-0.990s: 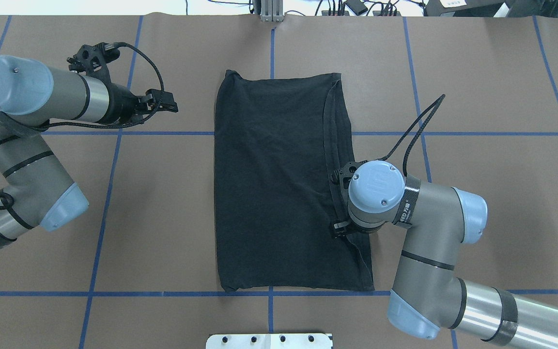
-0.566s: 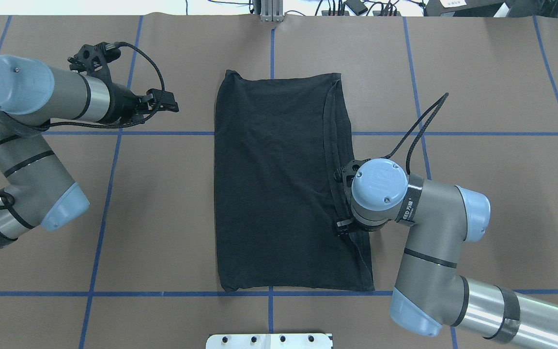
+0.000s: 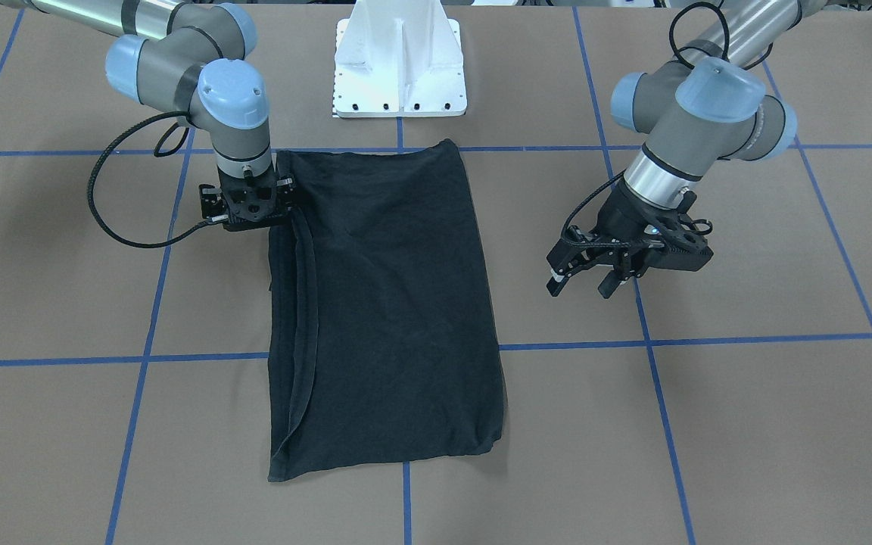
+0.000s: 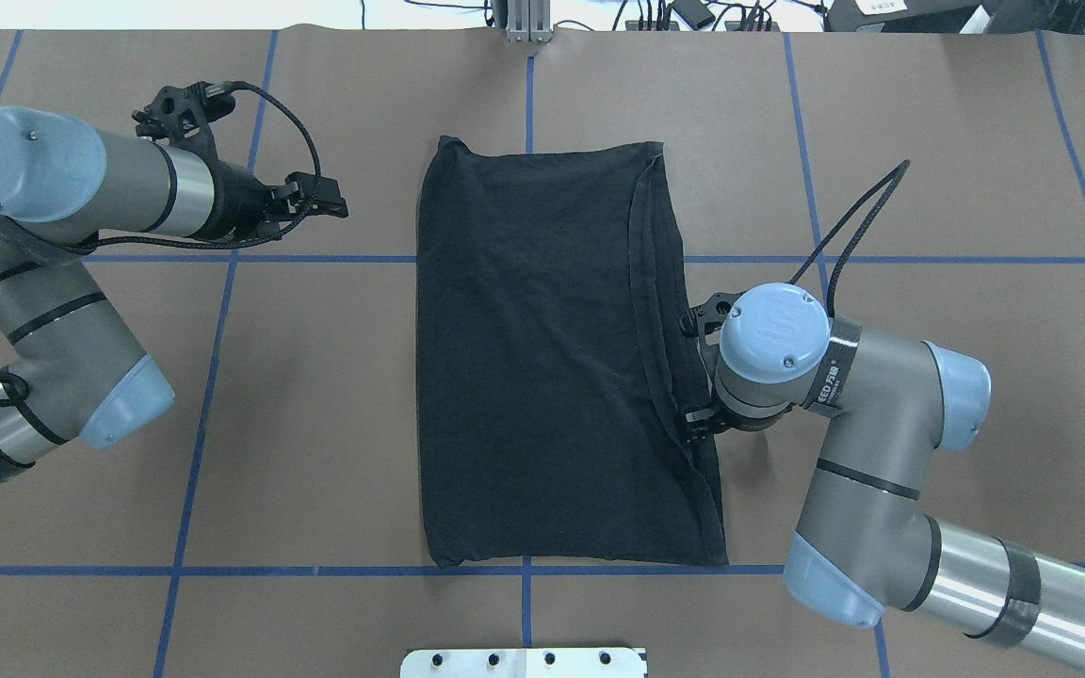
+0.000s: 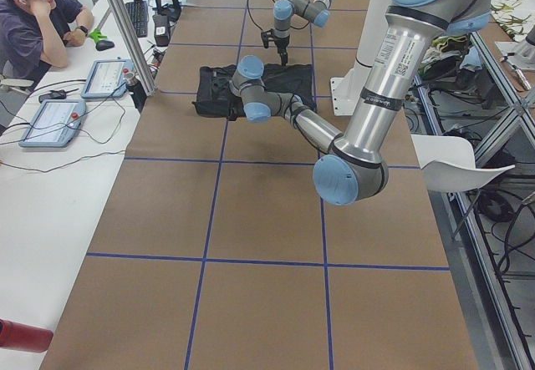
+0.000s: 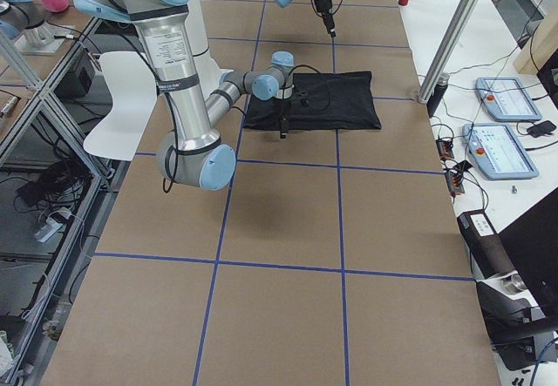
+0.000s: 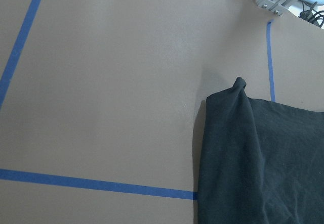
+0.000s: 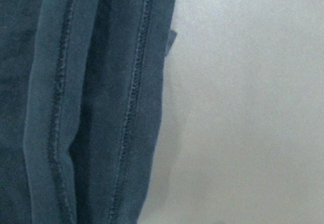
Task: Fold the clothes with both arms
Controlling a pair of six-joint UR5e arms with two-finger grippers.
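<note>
- One black T-shirt lies flat at the middle of the brown table, folded into a long rectangle, plain side up, between the two arms.
- Stacked, stitched hems run down the shirt's long edge on the right arm's side; the opposite long edge is a smooth fold.
- The right gripper points straight down at that hemmed edge, nearer the robot's end of the shirt. Its fingers are hidden under the wrist, so whether they are apart or together cannot be told.
- The left gripper hangs above bare table, well clear of the shirt and tilted toward it, fingers apart and holding nothing.
- Blue tape lines grid the table; a white mount stands at the robot's edge.
</note>
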